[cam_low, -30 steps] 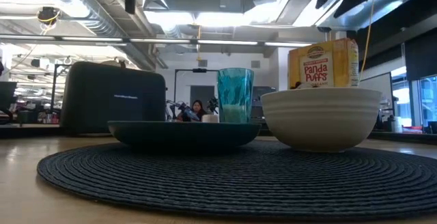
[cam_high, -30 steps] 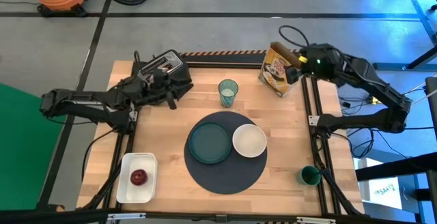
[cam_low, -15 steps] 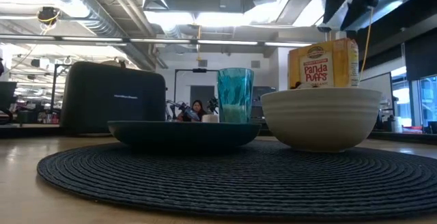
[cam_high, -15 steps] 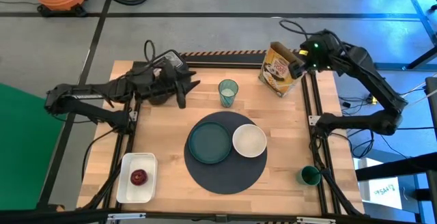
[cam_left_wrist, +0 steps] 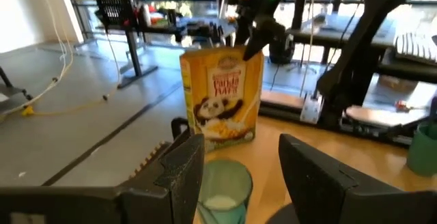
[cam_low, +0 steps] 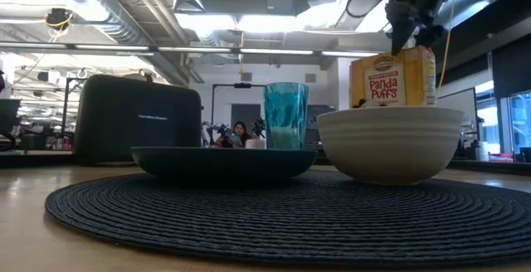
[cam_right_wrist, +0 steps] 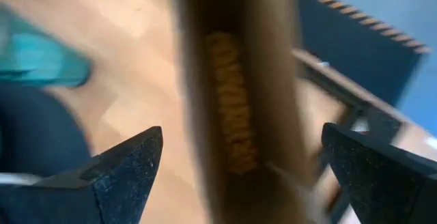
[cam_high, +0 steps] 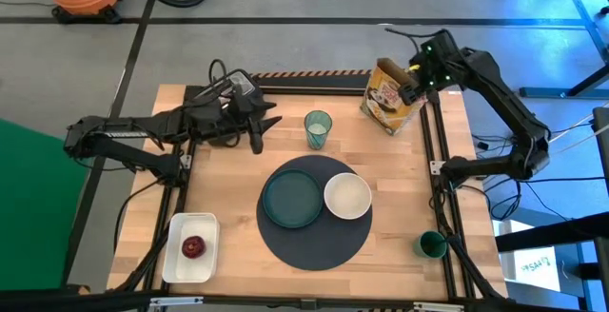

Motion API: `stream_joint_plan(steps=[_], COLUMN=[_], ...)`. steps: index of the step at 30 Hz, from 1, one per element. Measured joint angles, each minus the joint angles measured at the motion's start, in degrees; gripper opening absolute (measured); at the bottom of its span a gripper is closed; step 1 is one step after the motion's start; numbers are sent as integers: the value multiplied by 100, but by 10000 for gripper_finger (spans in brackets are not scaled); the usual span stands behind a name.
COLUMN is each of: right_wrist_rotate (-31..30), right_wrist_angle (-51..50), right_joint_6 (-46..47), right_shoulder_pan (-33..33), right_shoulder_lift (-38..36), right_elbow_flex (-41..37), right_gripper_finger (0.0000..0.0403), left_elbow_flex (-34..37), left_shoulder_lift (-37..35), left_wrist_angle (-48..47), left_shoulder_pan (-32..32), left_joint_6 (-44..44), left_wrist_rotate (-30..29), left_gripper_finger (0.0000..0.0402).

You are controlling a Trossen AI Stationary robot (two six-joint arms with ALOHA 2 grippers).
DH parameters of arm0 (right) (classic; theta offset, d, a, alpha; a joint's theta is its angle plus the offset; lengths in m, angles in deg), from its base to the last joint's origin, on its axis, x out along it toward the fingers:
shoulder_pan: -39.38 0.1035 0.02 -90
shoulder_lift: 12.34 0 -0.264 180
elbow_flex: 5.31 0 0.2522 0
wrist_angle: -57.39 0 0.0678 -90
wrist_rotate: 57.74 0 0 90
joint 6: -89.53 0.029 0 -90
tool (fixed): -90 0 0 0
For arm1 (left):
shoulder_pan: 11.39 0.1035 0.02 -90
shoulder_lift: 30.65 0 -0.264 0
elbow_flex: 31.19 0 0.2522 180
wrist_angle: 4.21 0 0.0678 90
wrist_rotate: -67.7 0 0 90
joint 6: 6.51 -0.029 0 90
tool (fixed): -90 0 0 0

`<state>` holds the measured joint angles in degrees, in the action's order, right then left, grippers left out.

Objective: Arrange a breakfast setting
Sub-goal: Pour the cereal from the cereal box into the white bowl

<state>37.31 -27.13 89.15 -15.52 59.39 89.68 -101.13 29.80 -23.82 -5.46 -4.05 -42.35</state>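
A yellow cereal box (cam_high: 388, 96) stands open-topped at the table's far right; yellow cereal (cam_right_wrist: 232, 108) shows inside it. My right gripper (cam_high: 416, 80) hangs open just above the box, pointing down, one finger on either side of the open top (cam_low: 397, 52). My left gripper (cam_high: 266, 125) is open and empty, level above the table, pointing at a teal glass (cam_high: 318, 128). The dark-blue mat (cam_high: 314, 245) carries the teal plate (cam_high: 292, 199) and white bowl (cam_high: 347, 196). A dark-green mug (cam_high: 431, 244) stands near right. The red fruit (cam_high: 194, 246) lies in the white tray (cam_high: 181, 269).
The black toaster (cam_low: 137, 123) stands at the far left, mostly under my left arm in the high view. The teal glass (cam_left_wrist: 222, 190) stands between toaster and cereal box. No bagel or utensil shows. Bare wood (cam_high: 228, 179) lies left of the mat.
My left gripper has barely moved and is still by the toaster, short of the teal glass. My right gripper has swung over the cereal box, tipped to point down, and come down toward the box's open top.
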Motion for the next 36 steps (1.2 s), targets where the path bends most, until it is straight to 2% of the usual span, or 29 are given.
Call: stream_joint_plan(steps=[2, 4, 8, 11, 17, 18, 22, 27, 31, 36], right_wrist_rotate=[199, 112, -164, -374, -362, -283, -216, -9, 622, 1811], right_wrist_angle=[-1, 7, 72, 72, 74, 76, 74, 37, 71, 94], right_joint_6=[-69, -153, -166, -171, -454, -472, -512, -675, -765, -789], right_shoulder_pan=[7, 11, 9, 9, 11, 11, 13, 17, 17, 17], right_shoulder_lift=[102, 203, 473, 669, 962, 980, 884, 259, -315, -930], right_elbow_flex=[0, 0, 0, -2, -2, -2, -3, 185, 555, 963], right_gripper_finger=[390, 383, 331, 256, 48, 24, 11, 2, 1, 0], left_elbow_flex=[0, 0, 0, 2, 2, 2, 2, 2, 2, 2], left_shoulder_lift=[2, 2, 52, 102, 419, 467, 693, 774, 774, 801], left_wrist_angle=[-166, -298, -454, -514, -474, -508, -503, -380, 50, 1082], left_shoulder_pan=[0, 0, 6, 7, 7, 7, 7, 15, 180, 521], left_joint_6=[27, 42, 39, -10, -394, -349, 47, 153, 144, -135], left_wrist_rotate=[0, -1, -15, -22, -31, -24, 106, 192, 194, 899], left_gripper_finger=[184, 184, 184, 184, 184, 184, 184, 184, 184, 184])
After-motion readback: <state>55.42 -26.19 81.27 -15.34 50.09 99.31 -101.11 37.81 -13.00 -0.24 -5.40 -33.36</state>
